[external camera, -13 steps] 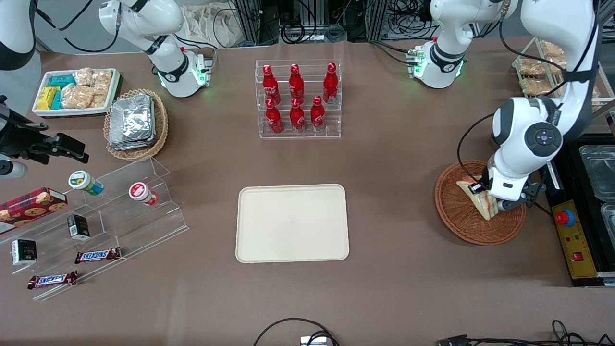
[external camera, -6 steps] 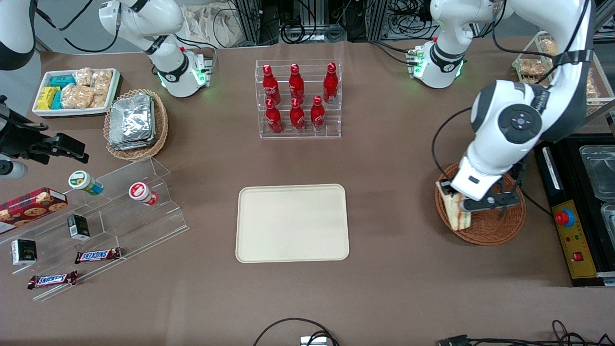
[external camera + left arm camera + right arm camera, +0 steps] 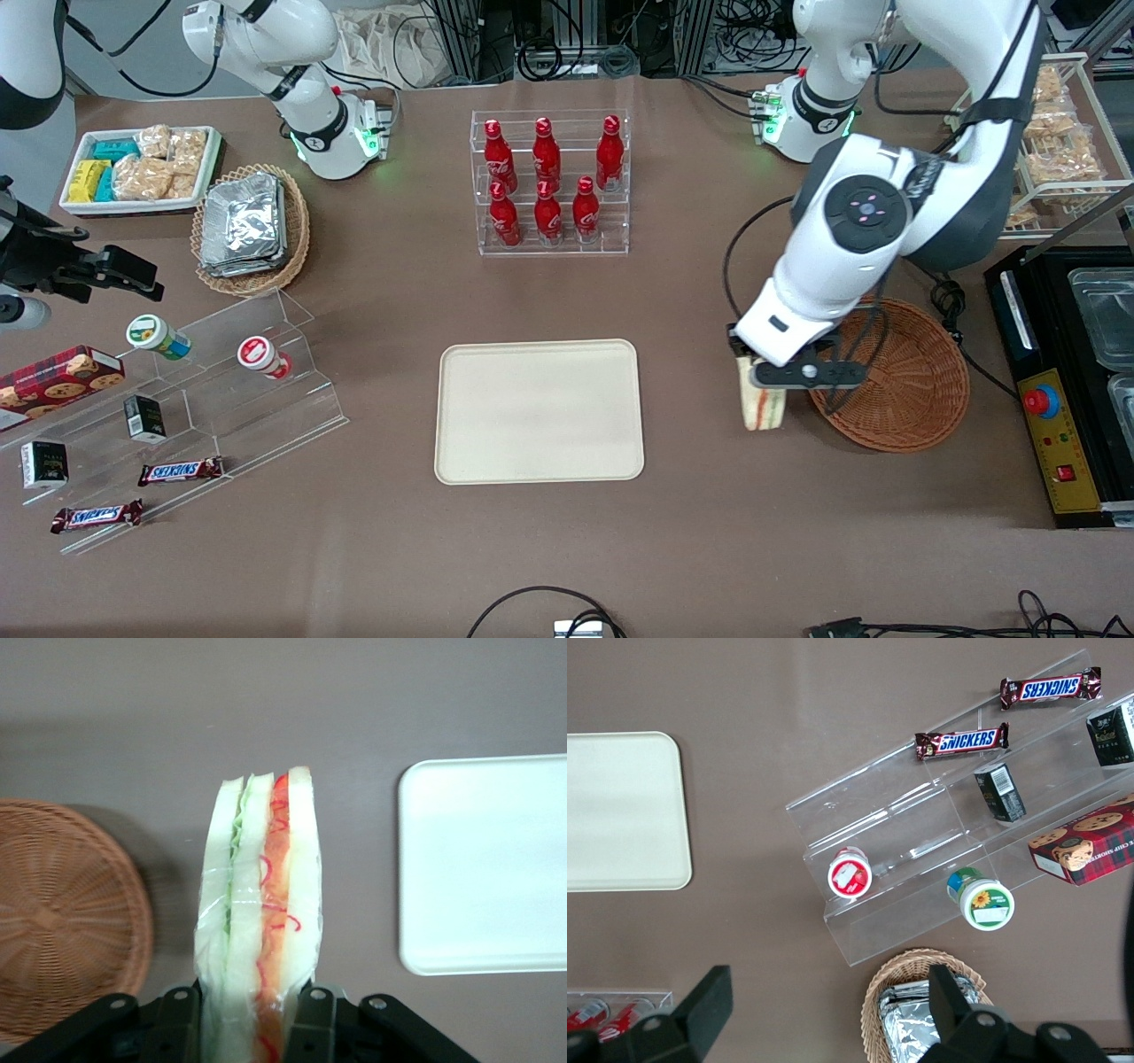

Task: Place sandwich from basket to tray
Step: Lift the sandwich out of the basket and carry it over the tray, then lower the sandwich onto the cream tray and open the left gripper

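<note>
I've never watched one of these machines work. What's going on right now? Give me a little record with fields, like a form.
Job: move sandwich from basket to tray
Sandwich: clamped in the gripper, held above bare table between basket and tray
Jaws: shut on the sandwich's two bread faces
Basket: nothing visible in it
Tray: nothing on it
Step left: carry the sandwich over the tray and set it down
Also on table: rack of red bottles

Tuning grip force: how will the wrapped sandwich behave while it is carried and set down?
Probably soft: the gripper pinches the sandwich across its bread layers. The clear wrap could be slippery. Standing narrow, it may tip on the tray.
</note>
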Available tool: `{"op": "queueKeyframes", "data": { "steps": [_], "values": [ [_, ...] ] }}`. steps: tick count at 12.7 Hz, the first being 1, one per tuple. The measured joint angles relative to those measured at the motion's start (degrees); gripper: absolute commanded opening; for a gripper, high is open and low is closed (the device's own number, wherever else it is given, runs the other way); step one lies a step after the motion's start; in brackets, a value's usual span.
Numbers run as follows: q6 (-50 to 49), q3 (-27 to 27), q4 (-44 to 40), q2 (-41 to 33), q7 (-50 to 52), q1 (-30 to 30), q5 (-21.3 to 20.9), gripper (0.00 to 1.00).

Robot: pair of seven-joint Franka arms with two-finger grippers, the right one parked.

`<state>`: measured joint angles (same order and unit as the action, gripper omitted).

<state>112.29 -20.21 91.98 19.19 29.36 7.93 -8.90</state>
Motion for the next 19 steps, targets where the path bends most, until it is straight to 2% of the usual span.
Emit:
{"op": "queueKeyframes", "data": {
  "steps": [3, 6, 9, 14, 15, 18, 19],
  "values": [
    [0.01, -0.09, -5.21, 5.72, 4.65, 5.17, -0.12, 0.32],
    [0.36, -0.07, -10.75, 12.62, 11.25, 10.01, -2.74, 0.32],
    [4.92, -0.07, -13.76, 18.07, 12.76, 11.36, -3.18, 0.32],
    [9.29, -0.03, -14.36, 22.22, 12.94, 14.08, -3.3, 0.32],
    [10.18, -0.01, -14.37, 23.24, 12.93, 14.4, -3.89, 0.32],
    [10.91, -0.01, -14.39, 27.07, 13.33, 15.72, -9.76, 0.32],
    [11.35, -0.01, -14.39, 28.11, 13.33, 15.91, -10.29, 0.32]
  ]
}}
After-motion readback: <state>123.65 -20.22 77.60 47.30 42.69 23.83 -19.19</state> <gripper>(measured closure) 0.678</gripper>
